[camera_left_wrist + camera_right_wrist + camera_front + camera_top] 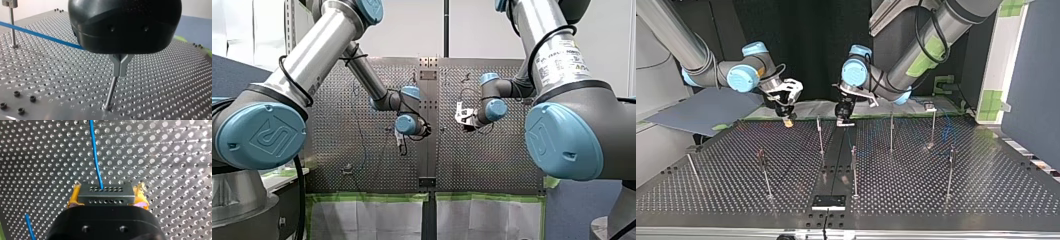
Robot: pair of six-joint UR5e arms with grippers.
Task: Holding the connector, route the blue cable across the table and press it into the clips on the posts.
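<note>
My right pincer [108, 199] is clamping the grey connector [105, 191] between its yellow pads [75, 198], low over the desk [175, 157]. The blue cable [96, 157] is leaving the connector's face and running ahead over the holes. My left pincer [843, 119] is hanging just above a forked clip [120, 63]; whether it is wide or narrow I cannot tell. That clip is sitting empty. The cable is passing behind this pincer toward a farther post [12, 35], crossing its shaft below the top. I judge the grasp done, the routing barely starting, and the pressing yet to come.
</note>
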